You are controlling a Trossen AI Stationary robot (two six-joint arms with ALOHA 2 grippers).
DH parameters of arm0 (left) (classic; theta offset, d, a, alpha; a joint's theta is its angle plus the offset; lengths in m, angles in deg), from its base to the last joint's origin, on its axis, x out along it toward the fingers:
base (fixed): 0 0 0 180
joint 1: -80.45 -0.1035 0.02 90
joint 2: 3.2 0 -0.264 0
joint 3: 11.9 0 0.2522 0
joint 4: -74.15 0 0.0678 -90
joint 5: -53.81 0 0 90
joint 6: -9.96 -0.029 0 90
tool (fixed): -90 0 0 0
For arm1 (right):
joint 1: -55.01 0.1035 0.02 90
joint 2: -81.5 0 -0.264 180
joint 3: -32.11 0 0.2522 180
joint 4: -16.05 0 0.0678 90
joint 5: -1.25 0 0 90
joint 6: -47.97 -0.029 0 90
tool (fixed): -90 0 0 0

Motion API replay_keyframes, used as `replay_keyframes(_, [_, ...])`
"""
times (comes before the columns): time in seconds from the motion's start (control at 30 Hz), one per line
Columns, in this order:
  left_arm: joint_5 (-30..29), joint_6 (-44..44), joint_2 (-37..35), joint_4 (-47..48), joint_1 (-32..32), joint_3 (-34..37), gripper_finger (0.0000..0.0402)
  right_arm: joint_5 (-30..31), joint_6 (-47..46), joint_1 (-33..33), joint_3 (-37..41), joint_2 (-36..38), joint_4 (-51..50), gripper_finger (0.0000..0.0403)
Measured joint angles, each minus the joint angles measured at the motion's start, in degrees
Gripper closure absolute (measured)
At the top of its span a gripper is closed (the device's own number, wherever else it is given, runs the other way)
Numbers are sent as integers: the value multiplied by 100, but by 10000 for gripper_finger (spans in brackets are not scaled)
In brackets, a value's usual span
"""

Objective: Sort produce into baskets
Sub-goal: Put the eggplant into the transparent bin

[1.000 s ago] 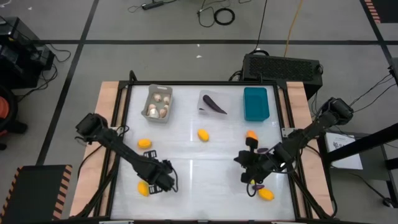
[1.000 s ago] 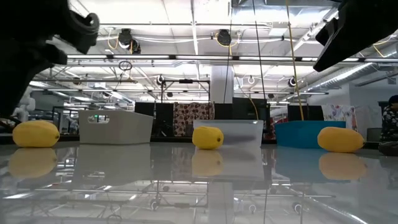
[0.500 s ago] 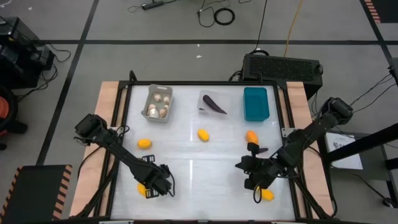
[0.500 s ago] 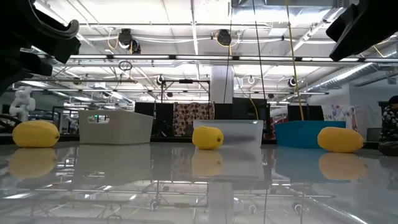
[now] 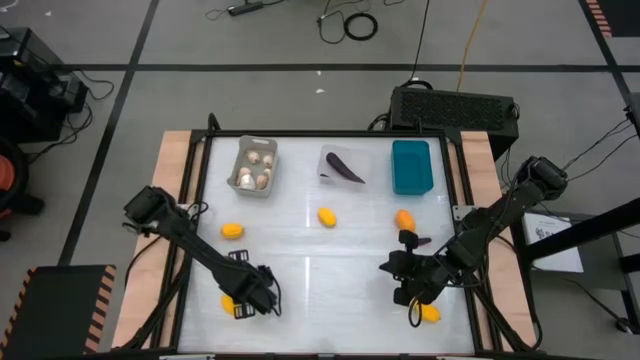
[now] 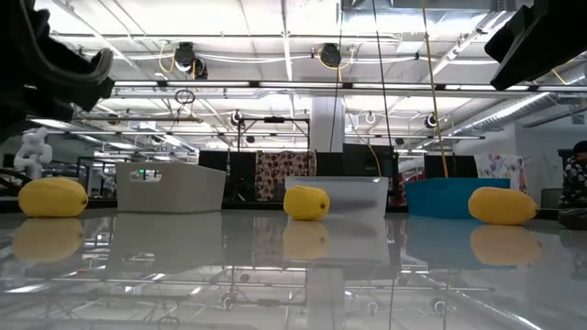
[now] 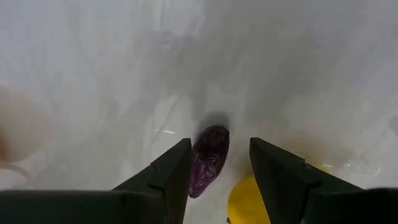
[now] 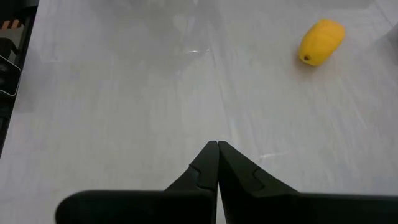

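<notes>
Produce part-sorted: mushrooms [image 5: 253,170] in grey basket [image 5: 243,150] at 11 o'clock, one eggplant [image 5: 345,167] in clear basket [image 5: 327,176] at 12, teal basket [image 5: 411,166] at 1 holds nothing visible. Yellow fruits [image 5: 326,216] loose on table [image 5: 300,250]. Left hand [image 7: 214,163] half-open astride purple piece [image 7: 209,158] at 7. Right hand [image 8: 217,149] closed, empty, at 5.

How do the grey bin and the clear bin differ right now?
The grey bin holds several whitish mushrooms; the clear bin holds one dark eggplant. The grey bin is opaque and sits left of the clear bin. Both sit along the table's far edge.
</notes>
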Motion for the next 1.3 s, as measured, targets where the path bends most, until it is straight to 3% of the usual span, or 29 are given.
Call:
replay_keyframes(0.47, [86, -161, 295, 11, -2, -2, 237, -7, -42, 0, 0, -2, 0, 402])
replay_keyframes(0.97, [-101, -592, 295, 293, -113, -136, 371, -7, -43, 0, 0, -2, 0, 403])
replay_keyframes(1.07, [-509, -996, 295, 278, -269, -333, 370, -4, -42, 0, 0, -2, 0, 403])
replay_keyframes(1.3, [-2109, -2105, 293, -83, -987, -782, 359, 17, -42, 0, 0, -2, -70, 403])
